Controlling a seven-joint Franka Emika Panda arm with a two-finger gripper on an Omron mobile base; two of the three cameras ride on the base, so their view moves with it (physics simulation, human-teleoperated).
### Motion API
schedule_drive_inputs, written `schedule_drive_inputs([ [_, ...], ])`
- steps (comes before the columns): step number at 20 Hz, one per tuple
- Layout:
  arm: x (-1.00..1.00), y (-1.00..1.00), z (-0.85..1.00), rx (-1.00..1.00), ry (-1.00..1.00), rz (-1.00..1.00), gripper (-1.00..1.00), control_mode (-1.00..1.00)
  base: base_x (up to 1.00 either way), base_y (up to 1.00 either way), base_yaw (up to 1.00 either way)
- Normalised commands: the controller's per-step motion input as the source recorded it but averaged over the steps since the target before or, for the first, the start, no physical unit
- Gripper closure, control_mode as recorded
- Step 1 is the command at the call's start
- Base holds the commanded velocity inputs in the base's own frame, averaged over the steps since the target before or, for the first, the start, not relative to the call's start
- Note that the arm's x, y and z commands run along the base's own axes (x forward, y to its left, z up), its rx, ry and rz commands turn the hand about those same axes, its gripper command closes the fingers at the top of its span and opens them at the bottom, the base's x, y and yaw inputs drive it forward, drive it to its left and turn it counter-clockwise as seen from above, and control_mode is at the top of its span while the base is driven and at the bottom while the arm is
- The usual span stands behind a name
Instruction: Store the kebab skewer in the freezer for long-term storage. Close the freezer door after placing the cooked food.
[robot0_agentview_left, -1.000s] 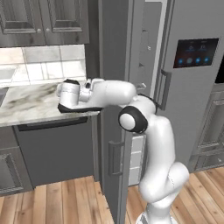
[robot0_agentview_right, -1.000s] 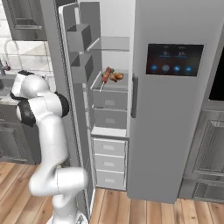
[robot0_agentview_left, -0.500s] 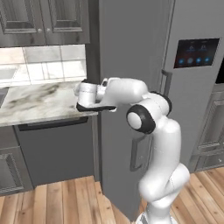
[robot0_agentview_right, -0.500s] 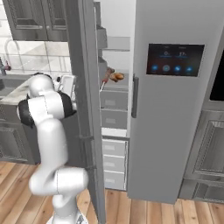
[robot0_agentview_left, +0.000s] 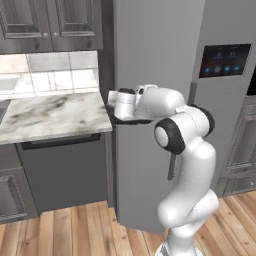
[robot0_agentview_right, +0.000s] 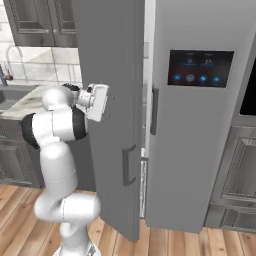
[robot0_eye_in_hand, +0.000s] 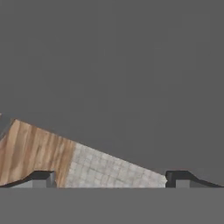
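A marble-topped counter (robot0_agentview_left: 50, 112) runs along the left wall beneath dark wood wall cabinets (robot0_agentview_left: 50, 22), with a sink tap (robot0_agentview_right: 4, 75) at its far end in the right base view. Beside it, the white arm reaches sideways at counter height and its hand meets the outer face of the freezer door (robot0_agentview_right: 112, 100), the tall plain grey panel, just above the door's handle (robot0_agentview_right: 129, 165). The fingers (robot0_eye_in_hand: 183, 178) stand wide apart and hold nothing; in the hand view their two dark tips rise at either side with the flat grey of the door spread directly ahead and a wedge of wooden floor (robot0_eye_in_hand: 30, 153) and pale tile below. The door stands nearly shut, swung in close to the freezer (robot0_agentview_right: 146, 75), with a narrow white slit of interior left between its edge and the neighbouring door. To the right, that door carries a black touchscreen panel (robot0_agentview_right: 200, 67) and a vertical handle (robot0_agentview_right: 154, 111). The kebab skewer cannot be seen behind the door.
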Motion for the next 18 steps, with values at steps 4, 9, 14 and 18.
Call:
schedule_drive_inputs([
  [4, 0.68, -0.95, 0.00, 0.23, -0.14, 0.46, -1.00, -1.00, 0.00, 0.00, 0.00],
  [9, 0.90, -0.63, 0.00, 0.38, -0.26, 0.43, -1.00, -1.00, 0.00, 0.00, 0.00],
  [14, 0.86, -0.30, 0.00, 0.44, -0.30, 0.42, -1.00, -1.00, 0.00, 0.00, 0.00],
  [18, 0.70, -0.13, 0.00, 0.46, -0.26, 0.47, -1.00, -1.00, 0.00, 0.00, 0.00],
])
